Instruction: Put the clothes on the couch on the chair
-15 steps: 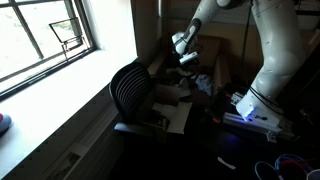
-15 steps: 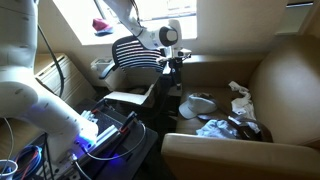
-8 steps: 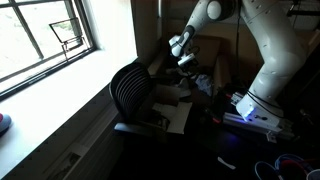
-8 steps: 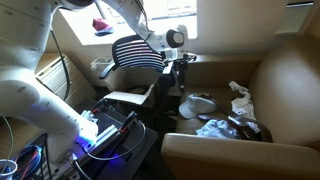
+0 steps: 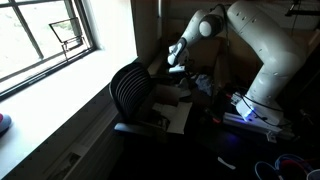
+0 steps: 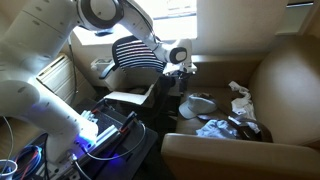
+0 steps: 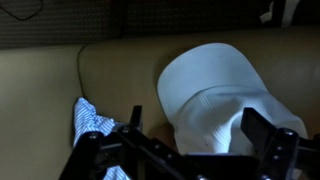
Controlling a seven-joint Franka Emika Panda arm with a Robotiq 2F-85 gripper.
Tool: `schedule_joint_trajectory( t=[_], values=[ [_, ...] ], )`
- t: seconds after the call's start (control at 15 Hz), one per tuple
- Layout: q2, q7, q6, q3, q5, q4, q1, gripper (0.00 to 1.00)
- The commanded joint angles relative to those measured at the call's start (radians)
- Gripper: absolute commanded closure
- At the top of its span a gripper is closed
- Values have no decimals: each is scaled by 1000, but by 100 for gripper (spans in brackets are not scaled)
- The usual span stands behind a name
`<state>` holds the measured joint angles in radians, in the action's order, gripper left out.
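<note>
The tool [image 7: 193,122] hung wide open over the couch [image 7: 120,75], the clothes [image 7: 215,85] lying just beyond it, a whitish piece nearest, apparently untouched.

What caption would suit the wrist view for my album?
Open gripper hovers over a white garment and blue-white cloth on the couch.

Pale and dark clothes [image 6: 214,127] heaped on tan couch [image 6: 288,78] seat, black ribbed chair [image 6: 136,52] nearby

in the wrist view the brown-tan upholstered couch [image 7: 40,95] seat lies bare toward 10 o'clock of the tool [image 7: 194,128]; a white rounded fabric garment [image 7: 215,85] fills 12 to 2 o'clock, and a blue-white patterned cloth [image 7: 92,122] blocks 9 o'clock.
</note>
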<state>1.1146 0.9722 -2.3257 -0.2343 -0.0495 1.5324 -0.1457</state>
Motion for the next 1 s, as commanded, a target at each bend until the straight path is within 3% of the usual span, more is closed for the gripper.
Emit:
schedule_joint_trajectory(
  t=[0.0,0.13,0.2,0.47,0.8,0.87,0.93],
  values=[
    [117,59,-142,-4,-90,-125,-21,0],
    [164,122,-210,-19,-127,-172,-21,0],
    [119,78,-170,-20,-101,-110,-2,0],
    [183,152,-238,-45,-118,-170,4,0],
    [367,373,-289,-146,-122,-380,-11,0],
    [268,305,-285,-105,-103,-258,-1,0],
    [290,319,-288,-119,-105,-275,-1,0]
  ],
)
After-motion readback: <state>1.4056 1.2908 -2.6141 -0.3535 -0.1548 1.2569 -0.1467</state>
